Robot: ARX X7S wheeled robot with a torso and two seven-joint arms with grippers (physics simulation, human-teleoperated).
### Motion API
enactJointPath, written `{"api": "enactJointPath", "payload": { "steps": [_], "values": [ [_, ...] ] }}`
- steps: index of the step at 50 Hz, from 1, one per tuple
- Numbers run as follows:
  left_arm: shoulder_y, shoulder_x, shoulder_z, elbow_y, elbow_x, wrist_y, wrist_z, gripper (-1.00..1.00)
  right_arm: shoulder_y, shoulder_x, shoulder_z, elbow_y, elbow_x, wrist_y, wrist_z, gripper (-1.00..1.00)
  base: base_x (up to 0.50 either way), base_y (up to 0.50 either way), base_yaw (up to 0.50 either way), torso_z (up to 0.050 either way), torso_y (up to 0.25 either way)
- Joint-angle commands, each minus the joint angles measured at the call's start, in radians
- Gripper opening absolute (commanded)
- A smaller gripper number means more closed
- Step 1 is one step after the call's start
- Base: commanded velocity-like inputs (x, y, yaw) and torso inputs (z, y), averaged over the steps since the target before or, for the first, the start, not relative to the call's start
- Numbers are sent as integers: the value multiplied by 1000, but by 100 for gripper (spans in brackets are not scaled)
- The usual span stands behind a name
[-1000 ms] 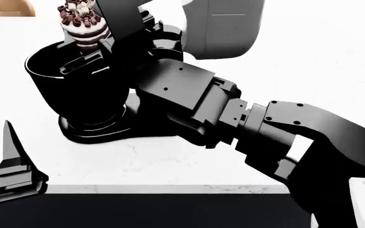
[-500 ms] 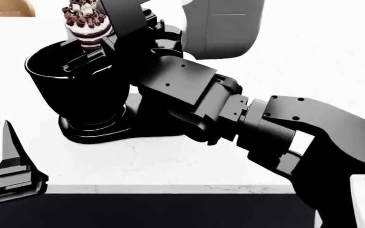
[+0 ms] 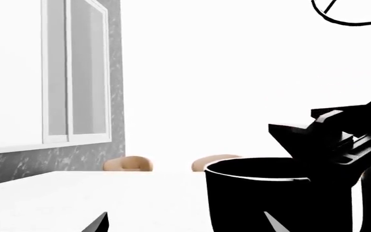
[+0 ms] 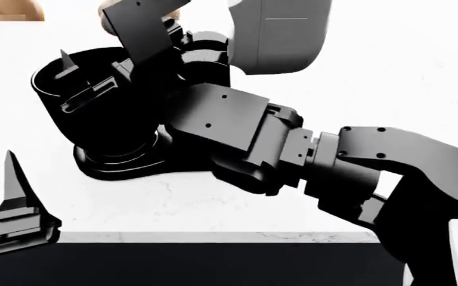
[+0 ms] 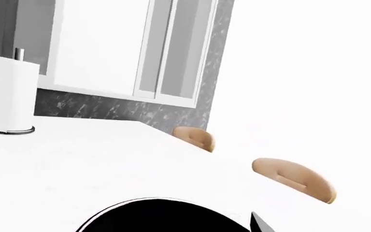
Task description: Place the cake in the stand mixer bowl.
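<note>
Seeing a white marbled counter (image 4: 213, 205); my right end effector (image 4: 93, 77) gapes wide over the bowl (image 4: 93, 128), windows (image 5: 102, 48) at twelve o'clock.

The stand mixer bowl (image 4: 93, 119), glossy black and tapering to its base, stands upright at the head view's upper left. The cake cannot be seen in any view.

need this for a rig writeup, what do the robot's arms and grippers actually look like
Both arms are matte black with no visible cables, sleeves or logos. The right arm is built from blocky, angular housings with small round screw holes on their faces and stepped joints between segments. The right gripper has flat plate-like fingers ending in sharp tips. The left gripper shows a tall, pointed, blade-shaped finger on a chunky stepped base.
</note>
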Motion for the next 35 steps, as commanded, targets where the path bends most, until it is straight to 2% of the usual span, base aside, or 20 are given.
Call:
{"api": "enactJointPath", "payload": {
  "steps": [1,17,35],
  "values": [
    [-12,7,7,6,-1,-15,5,100,-6,50,-9,-178,-36,-16,61,100,0,0,0,0,0],
    [-6,10,3,2,0,-12,8,100,-26,157,-23,-427,-113,-45,197,100,0,0,0,0,0],
    [-61,43,40,10,0,-55,29,100,-55,419,-19,-778,-290,-85,444,100,0,0,0,0,0]
  ]
}}
